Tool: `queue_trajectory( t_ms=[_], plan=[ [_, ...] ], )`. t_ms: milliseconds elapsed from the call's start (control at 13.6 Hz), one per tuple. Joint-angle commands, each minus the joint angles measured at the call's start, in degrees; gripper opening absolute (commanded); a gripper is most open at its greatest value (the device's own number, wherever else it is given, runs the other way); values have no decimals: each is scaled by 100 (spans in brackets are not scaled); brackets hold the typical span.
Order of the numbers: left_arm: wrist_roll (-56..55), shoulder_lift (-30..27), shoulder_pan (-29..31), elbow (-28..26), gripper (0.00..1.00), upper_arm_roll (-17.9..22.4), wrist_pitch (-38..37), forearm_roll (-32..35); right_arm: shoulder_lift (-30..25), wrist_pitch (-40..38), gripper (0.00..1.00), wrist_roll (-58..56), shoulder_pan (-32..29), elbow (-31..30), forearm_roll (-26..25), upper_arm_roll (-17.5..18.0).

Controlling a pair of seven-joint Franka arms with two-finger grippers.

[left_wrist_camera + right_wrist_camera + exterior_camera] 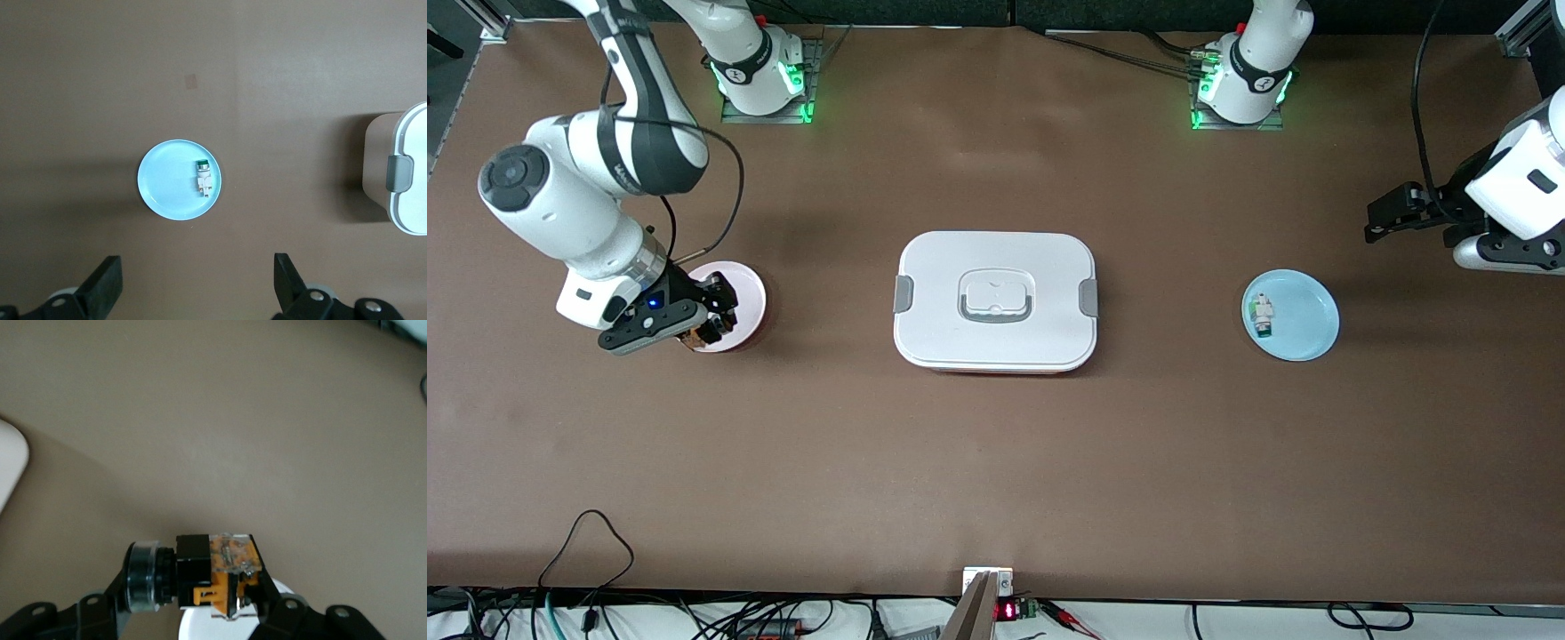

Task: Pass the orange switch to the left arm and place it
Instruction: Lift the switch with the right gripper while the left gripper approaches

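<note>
At the right arm's end of the brown surface (996,462), the right pincer (710,327) hangs over the nearer edge of a round pale pink plate (740,281), its fingers clenched on the small black-and-orange push-button switch (217,577); in the right wrist view the switch lies sideways between the fingers, its round cap pointing off to one side and its orange-lit body showing under a clear cover. In the middle of the surface sits the large white rounded-rectangular lidded box (996,300), with grey clips at its two ends and a grey-rimmed recessed handle on top, well apart from both plates. Toward the left arm's end lies a round light blue plate (1303,318) with a small white-and-green switch (1262,316) on its side in it. The left pincer (197,283) waits up over the surface at that end, its black fingers (103,285) released and spread wide with nothing between them.
</note>
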Motion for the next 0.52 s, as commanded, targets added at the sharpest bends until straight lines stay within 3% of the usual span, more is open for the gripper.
queue_trajectory(
  t_ms=[0, 443],
  plan=[
    [126, 30, 35, 99, 100, -14, -88, 5, -78, -174, 28, -167, -34, 451, 104, 411],
    [126, 30, 35, 99, 100, -14, -88, 5, -244, -218, 28, -720, -34, 1032, 166, 1334]
  ],
)
